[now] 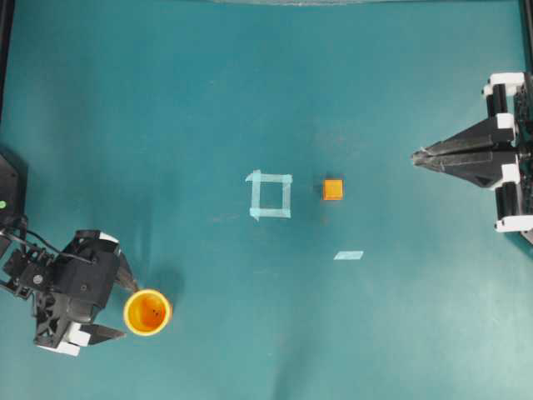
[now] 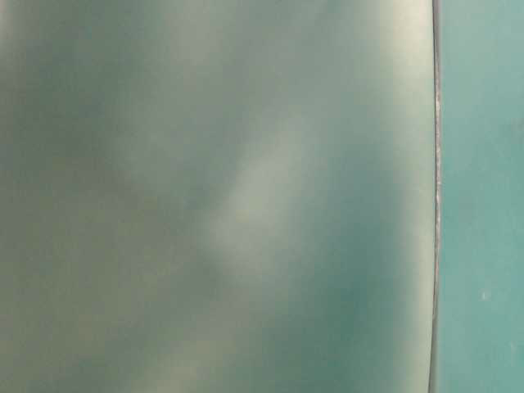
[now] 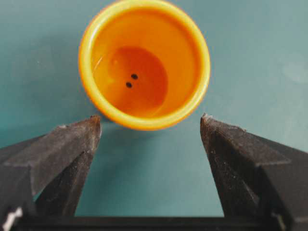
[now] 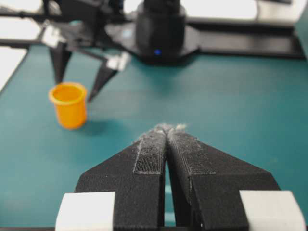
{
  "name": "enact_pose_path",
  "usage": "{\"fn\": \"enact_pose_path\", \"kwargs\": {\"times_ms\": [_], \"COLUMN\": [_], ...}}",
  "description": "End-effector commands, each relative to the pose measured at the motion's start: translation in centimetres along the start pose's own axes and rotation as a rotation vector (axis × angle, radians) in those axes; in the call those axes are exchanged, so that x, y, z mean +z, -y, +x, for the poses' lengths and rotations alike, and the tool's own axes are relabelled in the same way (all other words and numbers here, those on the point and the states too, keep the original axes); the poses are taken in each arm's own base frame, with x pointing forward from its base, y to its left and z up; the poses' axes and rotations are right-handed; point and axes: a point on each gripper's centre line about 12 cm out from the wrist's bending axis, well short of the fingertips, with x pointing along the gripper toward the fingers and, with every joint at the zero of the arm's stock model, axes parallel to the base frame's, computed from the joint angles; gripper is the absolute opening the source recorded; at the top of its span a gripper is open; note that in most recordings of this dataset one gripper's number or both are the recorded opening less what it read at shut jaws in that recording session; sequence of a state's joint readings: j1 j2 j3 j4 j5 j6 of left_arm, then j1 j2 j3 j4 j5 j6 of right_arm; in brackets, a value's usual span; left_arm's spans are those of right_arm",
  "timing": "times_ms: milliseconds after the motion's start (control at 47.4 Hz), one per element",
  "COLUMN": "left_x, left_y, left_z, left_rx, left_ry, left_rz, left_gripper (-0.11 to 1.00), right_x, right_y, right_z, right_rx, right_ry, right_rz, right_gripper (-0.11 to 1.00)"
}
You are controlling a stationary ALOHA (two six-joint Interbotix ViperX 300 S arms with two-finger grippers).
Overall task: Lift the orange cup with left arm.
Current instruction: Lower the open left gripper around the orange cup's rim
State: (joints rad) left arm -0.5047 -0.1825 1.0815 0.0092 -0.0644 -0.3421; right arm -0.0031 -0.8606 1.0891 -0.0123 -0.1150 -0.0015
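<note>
Two black fingertips (image 3: 91,126) of the left gripper (image 3: 150,120) are seen closest to the left wrist camera, spread wide with bare teal table (image 3: 269,57) between them. Just beyond the tips, at 12 o'clock in that view, the orange cup (image 3: 144,62) is observed upright, mouth up, with two small dark specks on its floor. No contact between cup and fingertips can be made out; the cup is not yet between the jaws.

From overhead, the orange cup (image 1: 147,312) is recorded at the lower left of the table (image 1: 266,100), immediately at 3 o'clock from the left gripper (image 1: 127,309), whose jaws are open on either side of the cup's near edge.

Tape square (image 1: 271,195) is noted near the table centre, with a small orange cube (image 1: 332,189) just at 3 o'clock from it and a loose tape strip (image 1: 349,255) at about 5 o'clock.

Right gripper (image 1: 415,156) is seen at the right edge, jaws closed together on nothing, well apart from all objects.

Table-level view is blurred; nothing is legible.
</note>
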Motion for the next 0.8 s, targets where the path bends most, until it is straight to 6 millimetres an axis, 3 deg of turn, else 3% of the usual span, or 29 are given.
{"fn": "enact_pose_path", "kwargs": {"times_ms": [0,781], "left_x": [1.0,1.3], "left_y": [0.2,-0.2], "left_z": [0.2,1.6], "left_rx": [-0.009,-0.034], "left_ry": [0.039,0.141], "left_rz": [-0.003,-0.016], "left_gripper": [0.81,0.84], "right_x": [1.2,1.0], "right_y": [0.0,0.1], "right_z": [0.1,0.1], "right_rx": [-0.002,-0.002], "right_ry": [0.029,0.012], "right_rz": [0.0,-0.001], "right_gripper": [0.0,0.0]}}
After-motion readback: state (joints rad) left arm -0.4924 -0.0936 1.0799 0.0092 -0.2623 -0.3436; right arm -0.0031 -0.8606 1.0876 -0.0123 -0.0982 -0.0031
